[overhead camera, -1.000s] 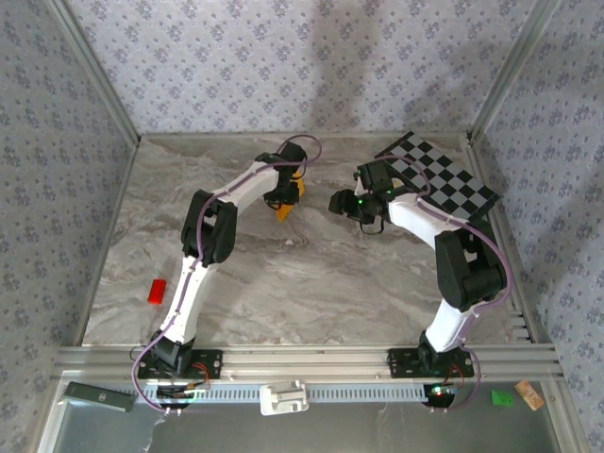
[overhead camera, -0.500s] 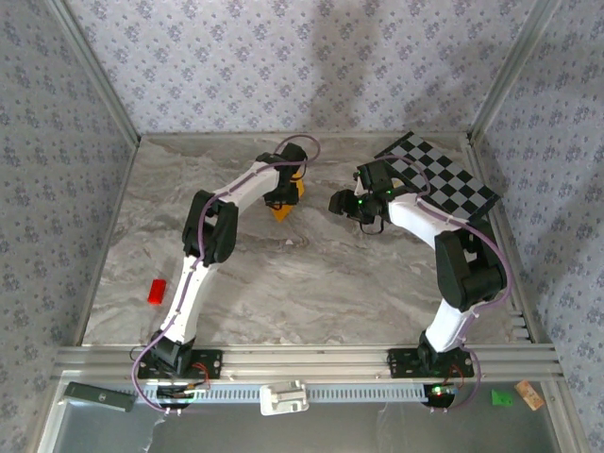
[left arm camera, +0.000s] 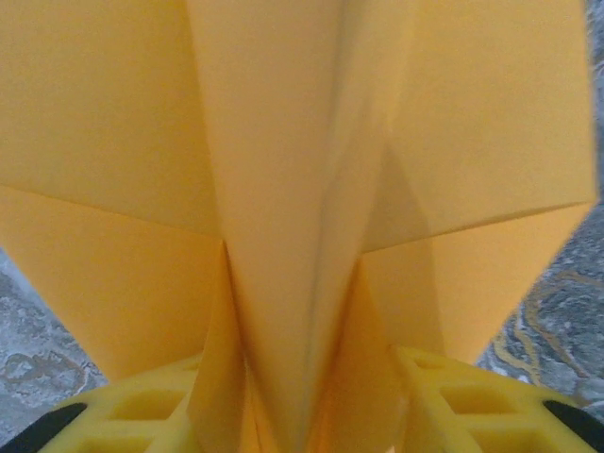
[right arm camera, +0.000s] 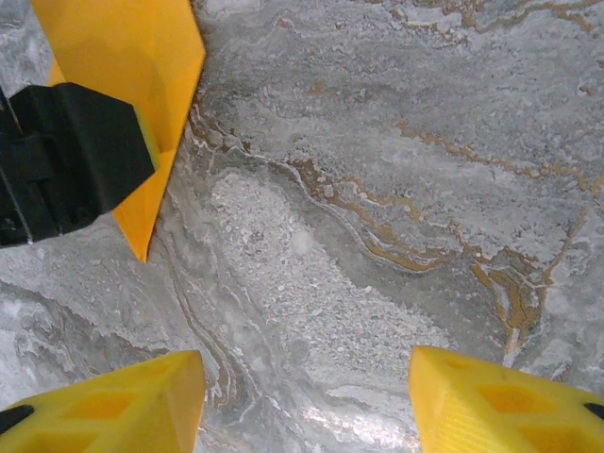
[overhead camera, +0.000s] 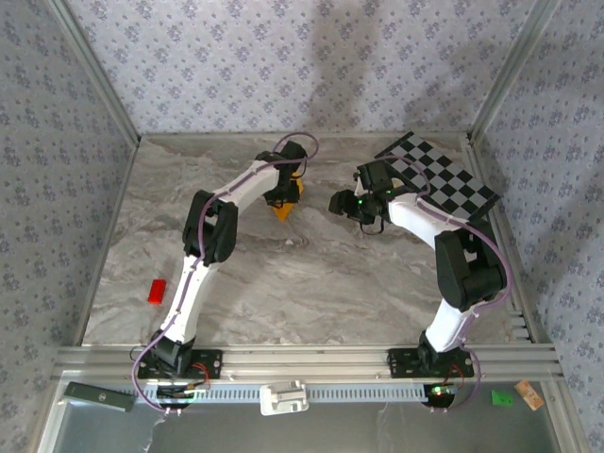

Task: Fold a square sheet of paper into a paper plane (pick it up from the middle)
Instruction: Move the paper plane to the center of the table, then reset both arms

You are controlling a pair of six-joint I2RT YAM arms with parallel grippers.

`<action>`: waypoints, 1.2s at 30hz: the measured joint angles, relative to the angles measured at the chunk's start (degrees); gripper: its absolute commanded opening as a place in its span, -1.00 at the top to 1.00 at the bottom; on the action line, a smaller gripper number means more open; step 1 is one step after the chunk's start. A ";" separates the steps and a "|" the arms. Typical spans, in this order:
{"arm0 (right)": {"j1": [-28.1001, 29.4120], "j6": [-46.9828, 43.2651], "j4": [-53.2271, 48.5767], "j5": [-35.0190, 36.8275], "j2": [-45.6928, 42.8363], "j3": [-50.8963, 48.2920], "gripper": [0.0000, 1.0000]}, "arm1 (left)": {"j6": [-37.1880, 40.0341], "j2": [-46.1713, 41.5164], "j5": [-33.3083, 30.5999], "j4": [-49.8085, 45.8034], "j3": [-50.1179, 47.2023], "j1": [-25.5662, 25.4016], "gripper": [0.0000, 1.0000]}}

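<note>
Paper plane: the paper plane [overhead camera: 283, 209] lies on the marble table [overhead camera: 311, 274] at its far middle, under the left gripper [overhead camera: 281, 199], nose toward the arm bases

Fold state: in the left wrist view the paper plane [left arm camera: 302, 189] shows 1 raised centre ridge with 2 wing flaps spread to either side, so the sheet is no longer a flat square

Left fingers: the ridge runs down between the 2 yellow fingers [left arm camera: 160, 406], and paper fills the gap; whether they clamp it or merely straddle it, I cannot tell

Right fingers: the right gripper [overhead camera: 335, 202] sits just beside the plane, jaws spread wide over bare marble with nothing between them; its own camera catches the pointed nose [right arm camera: 142, 104] at top left

Bystanders: checkered board [overhead camera: 444, 179] at the far right, red block [overhead camera: 157, 291] near the left edge, both well apart from the work

Done, by my judgement: nose folds, centre crease and wings look made

Left, by my judgement: at most a final press or letting go; the task looks close to finished
</note>
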 measured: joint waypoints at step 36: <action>-10.01 -18.49 3.96 37.66 -23.85 -8.94 -1.00 | 5.66 -67.43 -20.70 31.82 -69.22 23.19 -1.00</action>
